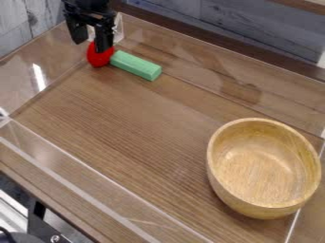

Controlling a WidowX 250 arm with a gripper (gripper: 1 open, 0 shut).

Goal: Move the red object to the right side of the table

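The gripper (91,35) is held over the strawberry (97,57), jaws apart, so it can be grasped.

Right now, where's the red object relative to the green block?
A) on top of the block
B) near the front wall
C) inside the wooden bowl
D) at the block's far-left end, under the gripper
D: the red object sits at the left end of the green block, directly below the open gripper.

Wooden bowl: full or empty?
Empty. The bowl shows only bare wood inside; the red object sits far off by the green block.
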